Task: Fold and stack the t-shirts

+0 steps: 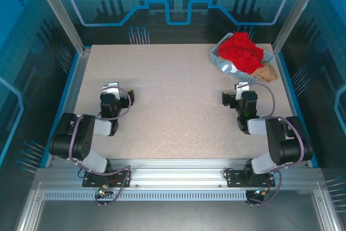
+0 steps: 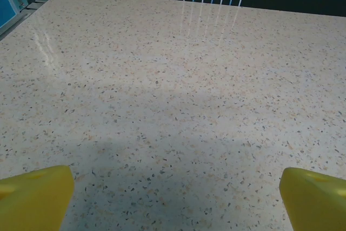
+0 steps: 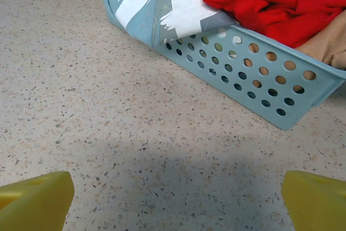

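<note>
T-shirts (image 1: pixel 240 52) lay crumpled in basket (image 3: pixel 254 79) at far right counter (image 1: pixel 162 96) corner, unfolded. Right claw (image 3: pixel 175 201) released, facing basket, probably for first pick. Left claw (image 2: pixel 175 201) released above bare counter, space likely for folding.

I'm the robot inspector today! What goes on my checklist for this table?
Surface: speckled beige table, flat, shiny in places.
Job's things: red t-shirt, pale blue printed cloth and tan cloth, all crumpled in or over the basket; none folded.
Clutter: nothing seen.
Grippers: left gripper and right gripper both open, holding nothing; the right one faces the basket.
Cables: purple cables loop along both arms, away from the cloth.
Surroundings: blue-lit panels around; metal rail at the near edge.
</note>
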